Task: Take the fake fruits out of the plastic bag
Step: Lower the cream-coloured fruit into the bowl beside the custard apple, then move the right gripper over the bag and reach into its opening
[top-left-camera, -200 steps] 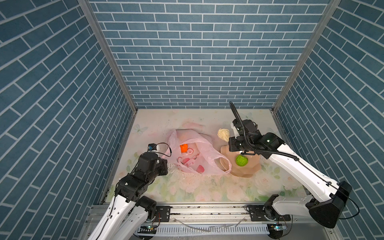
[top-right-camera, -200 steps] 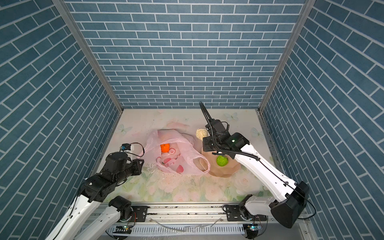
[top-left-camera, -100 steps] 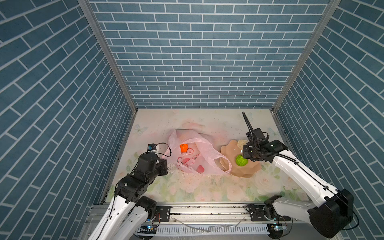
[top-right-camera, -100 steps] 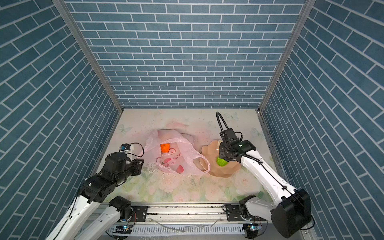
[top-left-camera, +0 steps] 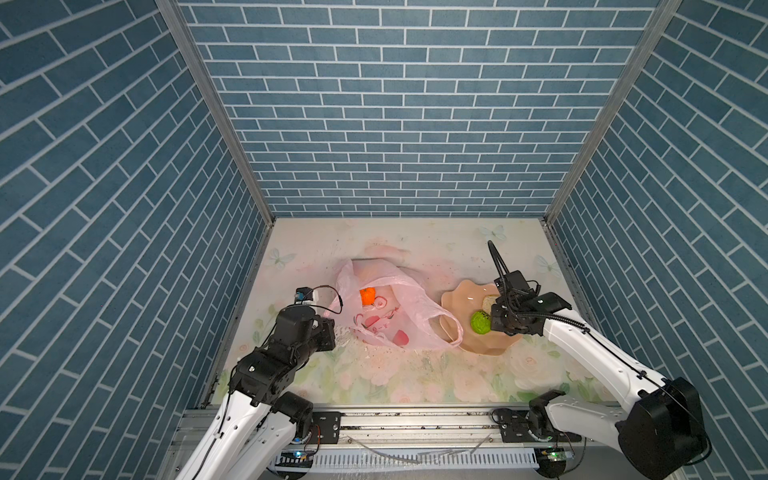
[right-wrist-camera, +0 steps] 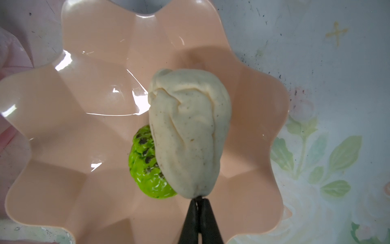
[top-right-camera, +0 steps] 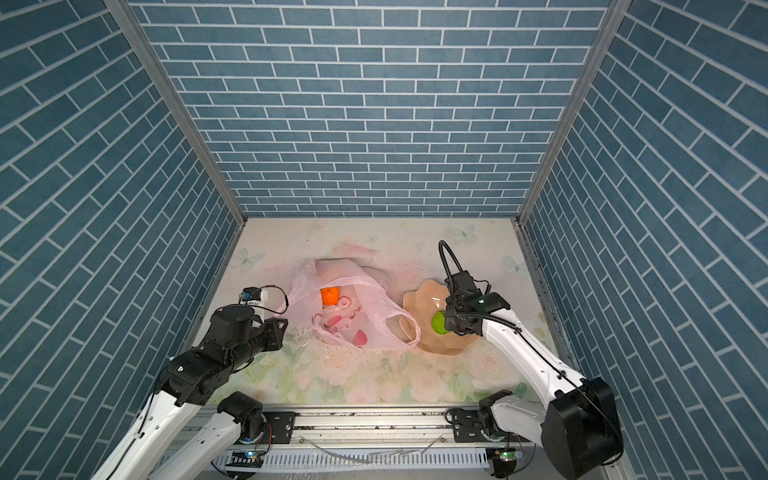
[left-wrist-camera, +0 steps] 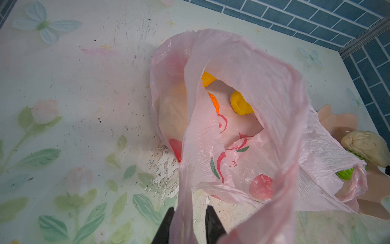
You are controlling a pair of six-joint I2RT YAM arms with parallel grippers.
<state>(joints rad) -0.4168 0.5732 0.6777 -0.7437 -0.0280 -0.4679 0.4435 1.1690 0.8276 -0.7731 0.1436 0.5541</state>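
The plastic bag point(top-left-camera: 399, 291), thin, pale pink and crinkled, is lying open just beside the bowl point(top-left-camera: 465, 295), one loop handle draping over the bowl's rim. An orange point(top-left-camera: 367, 296) and a yellow round one point(left-wrist-camera: 240, 103) are showing inside. The bumpy green ball point(top-left-camera: 479, 322) is sitting in the bowl, and a cream-white lump point(right-wrist-camera: 187, 135) is hanging over it.

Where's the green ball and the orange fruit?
Bumpy green toy ball point(right-wrist-camera: 145, 169): right wrist view, on its bumpy side.
Round orange toy fruit point(top-left-camera: 367, 296): in a top view, on its middle.

Orange point(left-wrist-camera: 214, 103): mostly veiled by plastic bag point(left-wrist-camera: 253, 69). Bumpy green ball point(right-wrist-camera: 147, 166): partly covered by cream-white lump point(right-wrist-camera: 187, 135). Same lump point(top-left-camera: 490, 298), ball's 1 o'clock in a top view: largely behind right arm point(top-left-camera: 582, 345).
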